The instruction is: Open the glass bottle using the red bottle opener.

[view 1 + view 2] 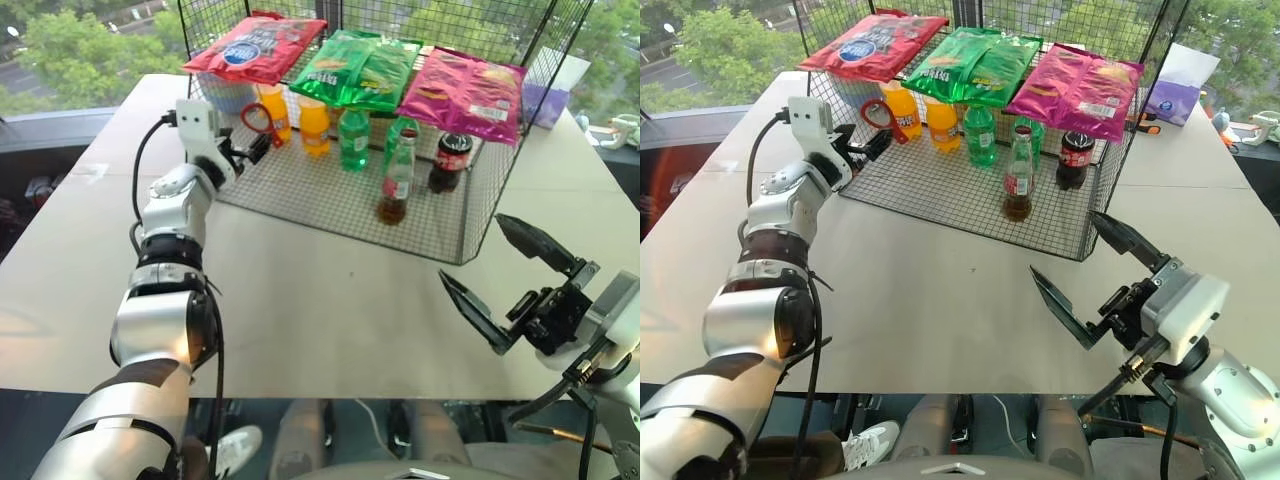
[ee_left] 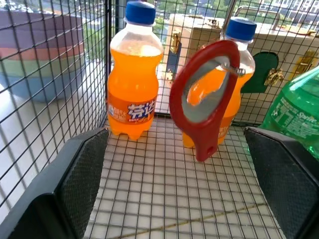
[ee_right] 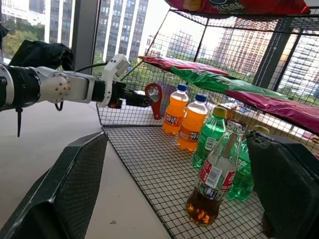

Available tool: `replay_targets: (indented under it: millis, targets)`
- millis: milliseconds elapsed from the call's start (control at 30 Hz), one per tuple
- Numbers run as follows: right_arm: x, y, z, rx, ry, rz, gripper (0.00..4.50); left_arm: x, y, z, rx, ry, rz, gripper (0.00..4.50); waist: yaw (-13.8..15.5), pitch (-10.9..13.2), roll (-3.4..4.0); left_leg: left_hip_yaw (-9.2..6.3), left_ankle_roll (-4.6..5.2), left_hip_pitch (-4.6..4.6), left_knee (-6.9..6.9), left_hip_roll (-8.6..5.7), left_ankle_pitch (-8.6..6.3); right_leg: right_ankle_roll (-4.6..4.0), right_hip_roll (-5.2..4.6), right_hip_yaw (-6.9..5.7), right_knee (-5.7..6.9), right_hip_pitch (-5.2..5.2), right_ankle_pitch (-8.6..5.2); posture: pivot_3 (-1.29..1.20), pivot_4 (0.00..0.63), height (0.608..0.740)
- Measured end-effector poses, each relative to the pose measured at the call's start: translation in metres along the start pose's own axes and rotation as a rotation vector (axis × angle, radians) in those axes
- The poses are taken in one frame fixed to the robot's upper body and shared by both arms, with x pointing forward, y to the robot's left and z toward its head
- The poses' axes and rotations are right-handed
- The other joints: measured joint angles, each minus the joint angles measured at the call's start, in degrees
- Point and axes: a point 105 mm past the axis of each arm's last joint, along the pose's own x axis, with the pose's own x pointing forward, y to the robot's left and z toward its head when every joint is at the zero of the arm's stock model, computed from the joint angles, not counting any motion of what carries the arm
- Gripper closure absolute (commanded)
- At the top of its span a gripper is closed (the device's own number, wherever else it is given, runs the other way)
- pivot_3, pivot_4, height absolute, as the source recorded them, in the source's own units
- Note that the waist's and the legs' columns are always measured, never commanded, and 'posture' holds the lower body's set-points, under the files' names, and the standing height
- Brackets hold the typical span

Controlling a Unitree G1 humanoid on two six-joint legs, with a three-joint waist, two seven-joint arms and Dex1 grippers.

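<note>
Since the flat red ring-headed bottle opener (image 2: 204,102) hangs from a hook under the wire rack's upper shelf, I judge it light, stiff and free to swing, so a nudge could knock it off before I pinch it. Its ring head is up and its short tapering handle points down at 6 o'clock; I would take it by that handle, leaving the ring clear for the cap. My left claw (image 1: 262,147) stands wide, its black fingers on either side of the opener and just short of it, nothing gripped yet.

My other target, the small clear glass bottle with brown liquid and a red-and-white label (image 1: 396,190), stands upright on the black wire-mesh rack floor (image 1: 300,195) near its front edge, at about 3 o'clock from the opener and well apart from it. Glass is heavy for its size, slick and breakable, and the narrow base on open mesh looks tippy; I would hold it around the labelled body. My right claw (image 1: 500,280) hangs wide and empty over the pale counter (image 1: 330,310), at about 5 o'clock from the bottle.

Two orange soda bottles (image 2: 133,84) stand just behind the opener, green plastic bottles (image 1: 354,140) and a dark cola bottle (image 1: 450,160) crowd the glass one, and snack bags (image 1: 362,70) roof the rack, so headroom is tight.
</note>
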Motion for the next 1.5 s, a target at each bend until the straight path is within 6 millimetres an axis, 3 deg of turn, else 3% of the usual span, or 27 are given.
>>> replay_targets:
  millis: [267, 300, 800, 1167, 1333, 1500]
  targets:
    - [-0.001, -0.001, -0.001, -0.014, 0.014, -0.02, 0.0, 0.005, -0.01, 0.007, 0.014, -0.026, -0.083, 4.33, 0.0, 0.0, -0.04, 0.0, 0.0, 0.0, 0.0, 0.0, 0.0, 0.0, 0.0, 0.0, 0.01, 0.0, 0.0, 0.0, 0.15, 0.728]
    - [-0.002, -0.001, -0.001, -0.016, 0.016, -0.022, 0.0, 0.005, -0.01, 0.007, 0.013, -0.03, -0.092, 4.42, -0.1, 0.0, -0.04, 0.0, 0.0, 0.0, 0.0, 0.0, 0.0, 0.0, 0.0, 0.0, 0.01, 0.0, 0.0, 0.0, 0.15, 0.728]
    - [-0.003, -0.002, -0.003, -0.016, 0.028, -0.039, 0.0, -0.017, -0.007, 0.018, 0.007, -0.043, -0.308, 4.42, 0.1, 0.0, -0.07, -0.03, 0.01, -0.03, 0.05, -0.01, 0.0, 0.0, -0.01, -0.01, 0.02, 0.01, 0.0, 0.0, 0.15, 0.728]
    - [0.0, -0.003, -0.015, 0.108, 0.099, -0.043, 0.0, -0.028, -0.015, 0.009, -0.053, 0.006, -0.452, 4.42, -0.1, 0.0, -0.09, -0.04, 0.01, 0.03, 0.18, 0.01, 0.0, -0.02, -0.01, 0.01, 0.3, -0.01, -0.01, 0.0, 0.15, 0.728]
    - [-0.001, -0.012, -0.025, 0.11, 0.169, -0.128, 0.0, -0.046, -0.026, -0.003, -0.311, 0.102, -0.626, 4.42, -0.2, 0.0, -0.09, -0.02, 0.01, 0.02, 0.23, 0.01, 0.0, -0.02, -0.02, 0.05, 0.36, -0.04, -0.01, 0.0, 0.15, 0.728]
    - [0.003, -0.005, -0.03, 0.216, 0.268, -0.061, 0.0, -0.088, -0.036, -0.011, -0.625, 0.179, -0.794, 4.42, -1.1, 0.1, -0.19, -0.04, 0.0, 0.04, 0.23, 0.23, 0.01, -0.04, -0.05, 0.16, 0.51, -0.11, -0.02, 0.0, 0.15, 0.728]
